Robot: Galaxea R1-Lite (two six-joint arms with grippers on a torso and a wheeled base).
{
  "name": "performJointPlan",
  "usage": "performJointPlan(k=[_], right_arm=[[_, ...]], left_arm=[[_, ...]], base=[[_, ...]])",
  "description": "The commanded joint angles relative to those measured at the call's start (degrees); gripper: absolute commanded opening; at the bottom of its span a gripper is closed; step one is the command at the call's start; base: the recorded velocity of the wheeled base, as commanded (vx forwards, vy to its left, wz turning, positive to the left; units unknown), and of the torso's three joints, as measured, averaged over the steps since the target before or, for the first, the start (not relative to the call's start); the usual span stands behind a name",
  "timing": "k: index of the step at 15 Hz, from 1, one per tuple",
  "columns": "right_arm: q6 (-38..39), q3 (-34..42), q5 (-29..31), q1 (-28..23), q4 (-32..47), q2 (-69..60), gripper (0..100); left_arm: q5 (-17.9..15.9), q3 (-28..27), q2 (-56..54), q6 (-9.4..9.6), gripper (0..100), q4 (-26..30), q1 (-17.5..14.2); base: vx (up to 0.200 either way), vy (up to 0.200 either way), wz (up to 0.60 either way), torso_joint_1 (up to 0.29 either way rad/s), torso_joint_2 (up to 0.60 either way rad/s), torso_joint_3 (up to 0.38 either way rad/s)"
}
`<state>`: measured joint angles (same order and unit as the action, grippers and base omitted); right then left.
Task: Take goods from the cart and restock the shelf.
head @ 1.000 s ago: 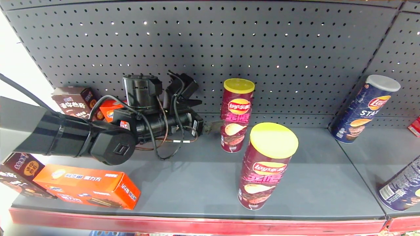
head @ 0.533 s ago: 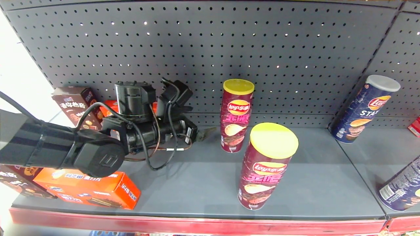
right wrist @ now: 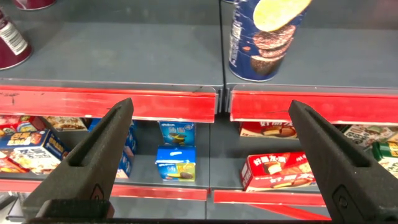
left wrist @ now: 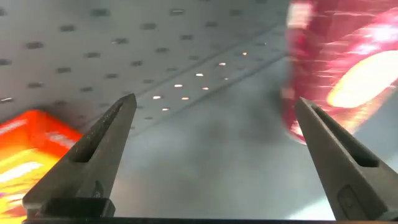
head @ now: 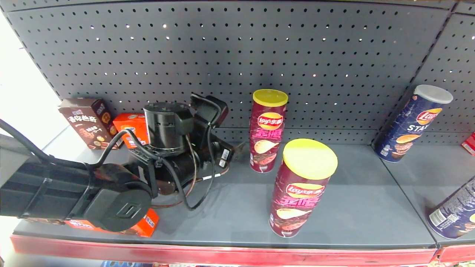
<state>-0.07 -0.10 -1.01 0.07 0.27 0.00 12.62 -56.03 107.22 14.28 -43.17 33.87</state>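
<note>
Two maroon chip cans with yellow lids stand upright on the grey shelf (head: 222, 207): one at the back (head: 268, 129), one nearer the front (head: 301, 187). My left gripper (head: 238, 147) lies low over the shelf just left of the back can, apart from it. In the left wrist view this gripper (left wrist: 214, 102) is open and holds nothing, with the maroon can (left wrist: 342, 68) to one side and an orange box (left wrist: 31, 143) to the other. My right gripper (right wrist: 211, 106) is open and empty before the red shelf edge (right wrist: 155, 99), below a navy can (right wrist: 264, 37).
A navy chip can (head: 410, 124) leans at the back right and another (head: 452, 213) at the front right. A brown box (head: 89, 122) and an orange box (head: 130, 126) stand at the back left. A flat orange box (head: 144, 224) lies under my left arm. Lower shelves hold boxed goods (right wrist: 177, 163).
My left arm has turned beside the back maroon can, now covering most of the flat orange box. The cans have not moved.
</note>
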Motion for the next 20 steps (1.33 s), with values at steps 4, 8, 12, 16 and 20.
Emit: performJointPlan(k=[4,8,12,16,20], right_arm=[[0.0,0.0,0.0,0.0,0.0,0.1,100],[0.0,0.0,0.0,0.0,0.0,0.1,100],[0.0,0.0,0.0,0.0,0.0,0.1,100],[0.0,0.0,0.0,0.0,0.0,0.1,100],[0.0,0.0,0.0,0.0,0.0,0.1,100]], left_arm=[[2.5,-1.7,4.5,-0.3,100,0.0,1.4],[2.4,-4.7,6.6,-0.39,100,0.2,1.6],[2.3,-5.8,7.5,-0.48,100,0.3,2.8],[2.4,-5.7,7.5,-0.65,100,0.3,3.1],[4.3,-4.4,4.7,-2.59,100,-0.1,2.5]], base=[[0.0,0.0,0.0,0.0,0.0,0.0],[0.0,0.0,0.0,0.0,0.0,0.0],[0.0,0.0,0.0,0.0,0.0,0.0],[0.0,0.0,0.0,0.0,0.0,0.0],[0.0,0.0,0.0,0.0,0.0,0.0]])
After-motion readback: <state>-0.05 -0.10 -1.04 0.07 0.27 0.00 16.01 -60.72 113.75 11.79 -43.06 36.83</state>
